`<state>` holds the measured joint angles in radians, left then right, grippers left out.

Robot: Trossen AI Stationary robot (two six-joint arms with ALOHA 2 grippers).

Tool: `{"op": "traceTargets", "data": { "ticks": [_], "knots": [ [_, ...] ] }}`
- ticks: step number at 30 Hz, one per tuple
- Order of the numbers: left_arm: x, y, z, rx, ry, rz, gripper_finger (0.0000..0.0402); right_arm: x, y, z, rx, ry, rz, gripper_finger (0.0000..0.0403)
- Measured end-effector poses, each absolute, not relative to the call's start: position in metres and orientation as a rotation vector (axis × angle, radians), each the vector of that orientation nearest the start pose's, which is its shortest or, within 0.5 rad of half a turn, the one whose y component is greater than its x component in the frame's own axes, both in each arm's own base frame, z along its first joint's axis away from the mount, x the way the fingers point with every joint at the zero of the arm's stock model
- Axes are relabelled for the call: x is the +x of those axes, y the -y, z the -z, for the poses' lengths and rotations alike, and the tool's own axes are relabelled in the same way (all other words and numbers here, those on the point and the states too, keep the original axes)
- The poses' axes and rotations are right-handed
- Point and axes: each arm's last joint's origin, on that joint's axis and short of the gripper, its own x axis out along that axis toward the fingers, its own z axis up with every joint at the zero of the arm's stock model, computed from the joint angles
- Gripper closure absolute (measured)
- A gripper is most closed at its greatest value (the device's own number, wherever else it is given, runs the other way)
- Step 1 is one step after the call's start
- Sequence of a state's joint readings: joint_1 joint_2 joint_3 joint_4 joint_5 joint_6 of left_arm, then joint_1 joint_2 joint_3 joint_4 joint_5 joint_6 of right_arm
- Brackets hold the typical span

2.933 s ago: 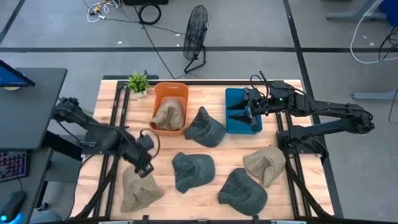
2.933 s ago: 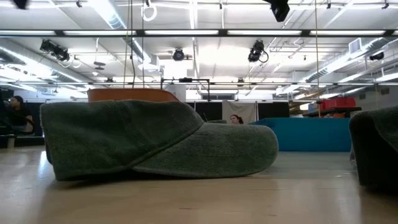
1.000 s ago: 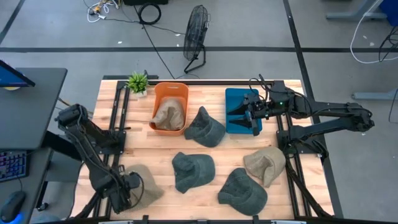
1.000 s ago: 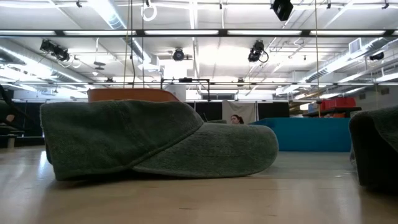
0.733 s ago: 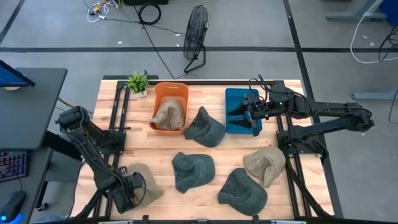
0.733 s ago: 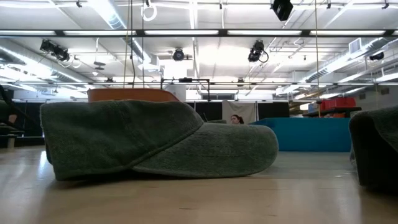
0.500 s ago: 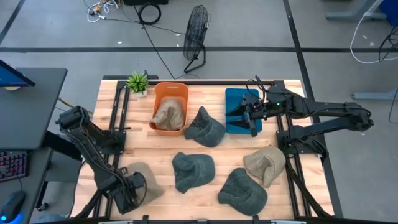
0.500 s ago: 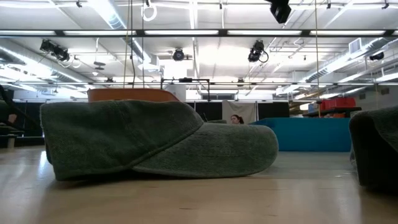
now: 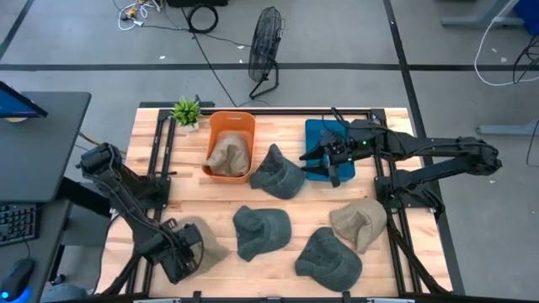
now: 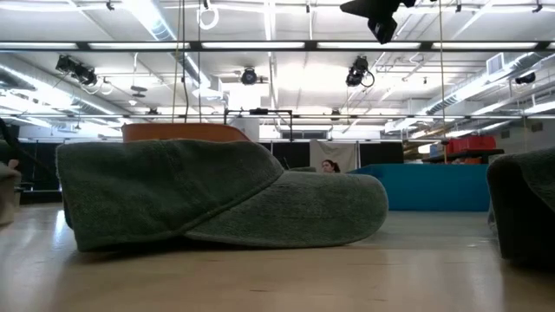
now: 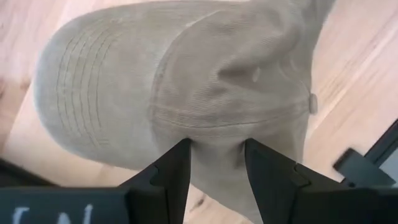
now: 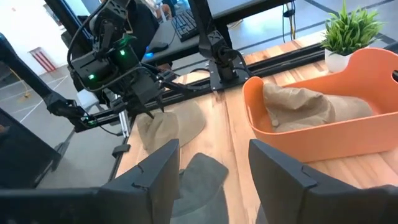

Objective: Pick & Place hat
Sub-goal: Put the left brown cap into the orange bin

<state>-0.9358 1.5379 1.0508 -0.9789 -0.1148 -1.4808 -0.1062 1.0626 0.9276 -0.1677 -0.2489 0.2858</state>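
Note:
A tan hat lies on the table's near-left part, brim flat on the wood. My left gripper is down on it, part open at its crown; the wrist view shows cloth filling the gap. My right gripper hangs open above the left edge of the blue bin, close to a dark green hat, touching nothing. The low view shows it high up, and its own view shows its parted fingers. Another tan hat lies inside the orange bin. My left gripper holds its two parted fingers at the tan hat's crown, below the top button. The fingers come from above, pointing down. The cloth shows in the gap. The hat rests on the table with its brim flat.
Two more dark green hats and a tan hat lie along the near half. One green hat fills the low view. A potted plant stands at the far-left corner. Black rails run along both sides.
My right gripper has moved toward the table's left, from over the blue bin to its left edge near the dark green hat, and has come down a little. My left gripper came down to the tan hat and moved toward the table's near edge.

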Motion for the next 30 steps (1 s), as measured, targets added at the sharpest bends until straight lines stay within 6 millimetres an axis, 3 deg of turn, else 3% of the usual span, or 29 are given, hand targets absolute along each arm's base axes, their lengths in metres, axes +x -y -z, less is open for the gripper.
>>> {"op": "traceTargets", "data": {
  "ticks": [8,11,14,17,25,30],
  "knots": [
    [0.167,0.201,-0.184,-0.434,-1.419,-0.402,0.0255,0.234,0.012,-0.332,0.318,-0.321,-0.131,0.0207],
    [0.165,0.198,-0.172,-0.456,-1.419,-0.393,0.0289,0.234,0.010,-0.332,0.316,-0.323,-0.139,0.0207],
    [0.163,0.195,-0.169,-0.462,-1.429,-0.426,0.0350,0.234,0.008,-0.332,0.315,-0.325,-0.144,0.0207],
    [0.164,0.196,-0.171,-0.463,-1.431,-0.429,0.0389,0.234,0.008,-0.332,0.308,-0.327,-0.145,0.0207],
    [0.174,0.208,-0.194,-0.513,-1.396,-0.376,0.0395,0.234,0.008,-0.332,0.299,-0.326,-0.147,0.0207],
    [0.178,0.212,-0.219,-0.517,-1.385,-0.402,0.0396,0.234,0.008,-0.332,0.302,-0.326,-0.146,0.0207]
  ]
}}
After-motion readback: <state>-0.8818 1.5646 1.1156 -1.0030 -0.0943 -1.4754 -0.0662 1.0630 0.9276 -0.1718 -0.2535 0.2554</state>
